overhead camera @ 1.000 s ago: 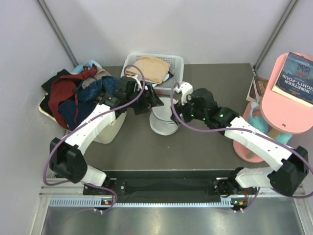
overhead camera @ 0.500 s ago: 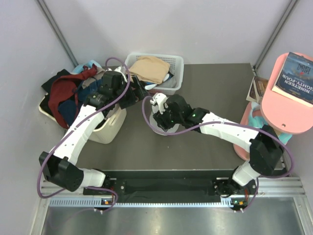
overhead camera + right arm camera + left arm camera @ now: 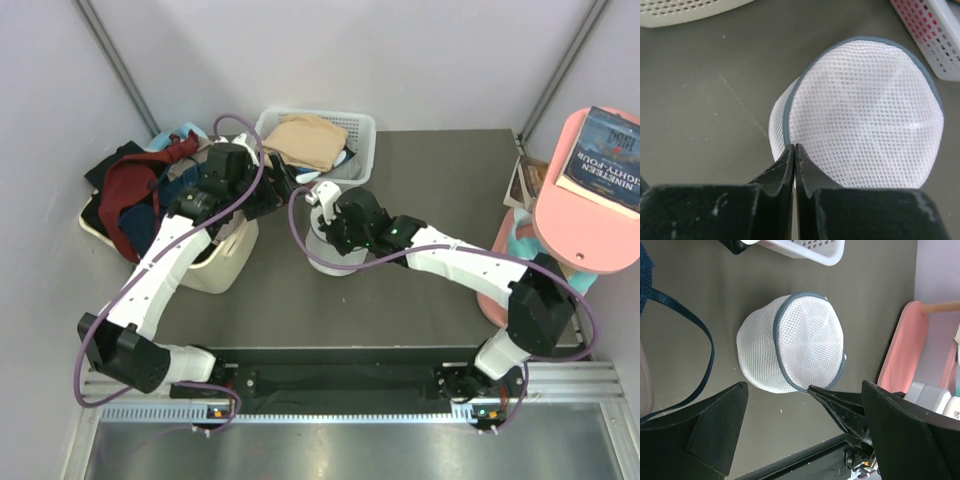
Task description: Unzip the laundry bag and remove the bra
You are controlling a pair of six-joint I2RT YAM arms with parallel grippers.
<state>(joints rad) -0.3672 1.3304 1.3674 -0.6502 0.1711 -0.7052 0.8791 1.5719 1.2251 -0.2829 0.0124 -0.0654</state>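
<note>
The laundry bag (image 3: 320, 260), a round whitish mesh drum with a dark zipper line round its rim, stands mid-table (image 3: 800, 340) (image 3: 865, 115). My right gripper (image 3: 338, 243) is shut, its tips (image 3: 795, 147) pressed together right at the zipper rim on the bag's near side (image 3: 812, 388). Whether they pinch anything there does not show. My left gripper (image 3: 283, 195) hovers open just left of the bag, its fingers spread wide above the table (image 3: 804, 385), holding nothing. The bra is hidden.
A white slotted basket (image 3: 360, 125) holding a tan garment (image 3: 305, 140) stands behind the bag. A cream tub (image 3: 222, 268) and a heap of dark red and blue clothes (image 3: 125, 190) lie left. A pink side table (image 3: 590, 215) with a book (image 3: 612, 160) stands right.
My right arm swung left onto the bag and its jaws closed at the rim. My left arm drew back leftward from the bag, still open.
</note>
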